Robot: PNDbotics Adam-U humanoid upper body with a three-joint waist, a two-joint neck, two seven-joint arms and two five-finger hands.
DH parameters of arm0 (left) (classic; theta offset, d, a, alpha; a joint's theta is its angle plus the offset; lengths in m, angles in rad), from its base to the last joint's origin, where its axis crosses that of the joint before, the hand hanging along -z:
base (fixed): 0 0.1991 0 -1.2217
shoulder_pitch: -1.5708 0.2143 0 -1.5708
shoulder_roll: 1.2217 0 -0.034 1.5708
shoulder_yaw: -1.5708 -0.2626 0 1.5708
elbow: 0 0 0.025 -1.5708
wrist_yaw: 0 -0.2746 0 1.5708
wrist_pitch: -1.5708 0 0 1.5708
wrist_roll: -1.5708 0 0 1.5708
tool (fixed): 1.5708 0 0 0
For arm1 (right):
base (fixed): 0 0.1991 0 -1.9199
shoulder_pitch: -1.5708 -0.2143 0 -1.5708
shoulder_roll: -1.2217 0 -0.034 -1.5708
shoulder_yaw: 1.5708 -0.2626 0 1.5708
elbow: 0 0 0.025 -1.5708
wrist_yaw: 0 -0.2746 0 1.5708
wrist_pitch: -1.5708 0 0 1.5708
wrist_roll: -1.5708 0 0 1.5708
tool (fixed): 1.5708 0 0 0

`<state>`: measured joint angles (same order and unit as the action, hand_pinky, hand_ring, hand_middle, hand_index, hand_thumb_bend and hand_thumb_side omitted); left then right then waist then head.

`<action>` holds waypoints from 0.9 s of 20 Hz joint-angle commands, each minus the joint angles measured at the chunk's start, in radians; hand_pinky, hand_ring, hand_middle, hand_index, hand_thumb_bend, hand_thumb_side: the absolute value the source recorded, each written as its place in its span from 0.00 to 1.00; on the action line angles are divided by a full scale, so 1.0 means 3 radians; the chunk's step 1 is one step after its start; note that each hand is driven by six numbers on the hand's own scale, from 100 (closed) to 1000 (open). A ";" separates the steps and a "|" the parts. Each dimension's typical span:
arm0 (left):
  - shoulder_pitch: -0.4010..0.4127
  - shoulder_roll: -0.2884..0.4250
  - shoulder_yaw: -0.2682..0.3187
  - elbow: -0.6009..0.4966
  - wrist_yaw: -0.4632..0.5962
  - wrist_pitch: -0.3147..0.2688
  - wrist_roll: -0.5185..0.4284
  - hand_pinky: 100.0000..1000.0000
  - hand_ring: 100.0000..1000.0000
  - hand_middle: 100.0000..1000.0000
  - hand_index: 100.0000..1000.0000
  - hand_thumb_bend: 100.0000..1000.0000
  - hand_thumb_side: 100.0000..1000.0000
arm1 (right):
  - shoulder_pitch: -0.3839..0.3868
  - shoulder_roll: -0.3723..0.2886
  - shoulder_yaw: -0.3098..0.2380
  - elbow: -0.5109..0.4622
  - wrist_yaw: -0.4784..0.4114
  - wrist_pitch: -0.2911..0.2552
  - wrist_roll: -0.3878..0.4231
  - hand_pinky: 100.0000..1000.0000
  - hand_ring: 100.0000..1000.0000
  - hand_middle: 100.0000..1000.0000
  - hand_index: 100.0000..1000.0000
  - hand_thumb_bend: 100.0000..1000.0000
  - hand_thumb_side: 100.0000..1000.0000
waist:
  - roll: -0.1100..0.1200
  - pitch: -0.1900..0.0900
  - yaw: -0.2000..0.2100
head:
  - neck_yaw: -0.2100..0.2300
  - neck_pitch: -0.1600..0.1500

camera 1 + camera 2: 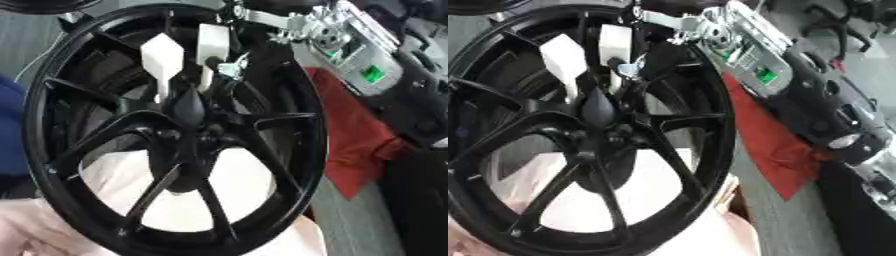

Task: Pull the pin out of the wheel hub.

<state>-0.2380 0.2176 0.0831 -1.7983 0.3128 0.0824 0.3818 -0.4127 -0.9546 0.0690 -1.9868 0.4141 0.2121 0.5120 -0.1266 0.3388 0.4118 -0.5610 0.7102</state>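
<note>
Fingers of right hand reach white-headed peg beside wheel hub centre.

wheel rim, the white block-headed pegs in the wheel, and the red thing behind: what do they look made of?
Wheel rim: probably painted or coated metal; gloss black, with highlights along the spokes. White block-headed pegs in the wheel: likely matte plastic; flat, even white, no glare. Red thing: apparently cloth; it lies soft and creased.
</note>
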 commanded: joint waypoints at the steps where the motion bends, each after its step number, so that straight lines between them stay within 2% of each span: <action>1: -0.0032 0.0018 0.0002 -0.0058 -0.0020 0.0000 -0.0014 0.65 0.42 0.48 0.67 0.47 0.35 | -0.0040 -0.0091 -0.0047 -0.0044 -0.0085 0.0009 -0.0064 0.67 0.73 0.29 0.56 0.00 0.46 | 0.0032 -0.0059 -0.0007 | -0.0012 -0.0011; 5: -0.0027 0.0021 0.0006 -0.0055 -0.0024 0.0005 -0.0017 0.65 0.42 0.48 0.67 0.47 0.35 | -0.0047 -0.0104 -0.0074 -0.0044 -0.0197 0.0023 -0.0128 0.65 0.71 0.28 0.53 0.00 0.42 | 0.0040 -0.0069 -0.0016 | -0.0010 -0.0001; 11: -0.0024 0.0020 0.0006 -0.0048 -0.0032 0.0012 -0.0029 0.65 0.42 0.48 0.67 0.46 0.35 | -0.0057 -0.0119 -0.0123 -0.0044 -0.0431 0.0048 -0.0239 0.62 0.69 0.25 0.50 0.00 0.44 | 0.0046 -0.0096 -0.0036 | -0.0003 0.0015; 18: -0.0009 0.0025 0.0016 -0.0044 -0.0042 0.0013 -0.0023 0.65 0.42 0.48 0.67 0.46 0.36 | -0.0071 -0.0217 -0.0322 -0.0044 -0.0999 0.0069 -0.0432 0.56 0.68 0.22 0.47 0.00 0.45 | 0.0055 -0.0134 -0.0050 | 0.0005 0.0011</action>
<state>-0.2369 0.2175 0.0834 -1.7983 0.3079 0.0864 0.3773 -0.4221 -0.9769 0.0002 -1.9869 0.1472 0.2327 0.3962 -0.1187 0.3245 0.3975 -0.5604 0.7124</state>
